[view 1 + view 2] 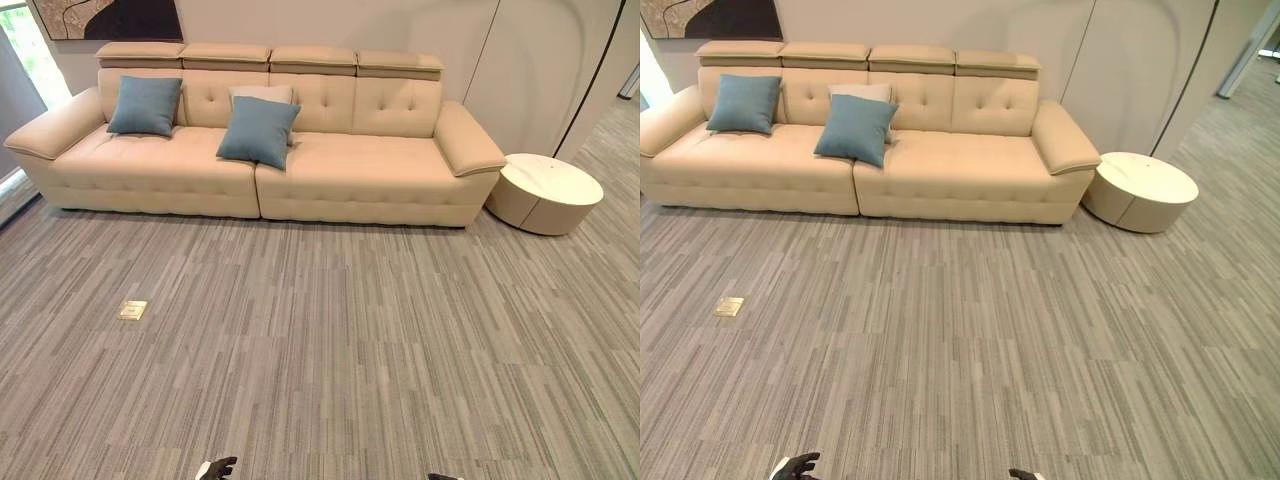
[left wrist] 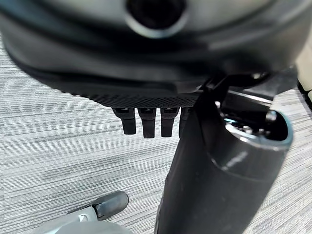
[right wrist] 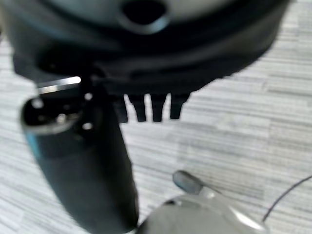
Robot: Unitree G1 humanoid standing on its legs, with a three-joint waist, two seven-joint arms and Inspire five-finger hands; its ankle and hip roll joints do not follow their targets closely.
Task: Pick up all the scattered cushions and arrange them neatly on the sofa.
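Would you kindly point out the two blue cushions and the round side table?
left blue cushion [image 1: 145, 105]: left eye view, centre of its face.
middle blue cushion [image 1: 258, 131]: left eye view, centre of its face.
round side table [image 1: 551, 178]: left eye view, bare top.

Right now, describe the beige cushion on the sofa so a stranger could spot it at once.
Start at the long cream tufted leather sofa against the wall. Near its middle, a square teal fabric cushion leans on the backrest; the pale beige cushion stands directly behind it, mostly hidden. It alone nearly matches the sofa's colour.

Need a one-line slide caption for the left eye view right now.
Beige sofa holding two blue cushions and a beige cushion, round white side table beside it, both hands low and empty.
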